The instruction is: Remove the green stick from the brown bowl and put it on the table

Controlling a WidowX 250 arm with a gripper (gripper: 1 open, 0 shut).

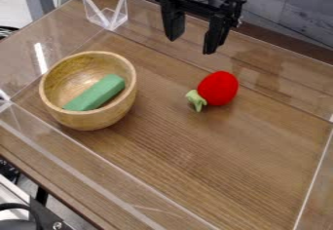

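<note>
The green stick lies flat and slanted inside the brown bowl, which sits on the left side of the table. My gripper hangs at the back of the table, up and to the right of the bowl, well apart from it. Its two dark fingers point down with a clear gap between them and nothing held.
A red strawberry toy with a small green stem lies right of the bowl, roughly below the gripper. Low clear acrylic walls edge the tabletop on all sides.
</note>
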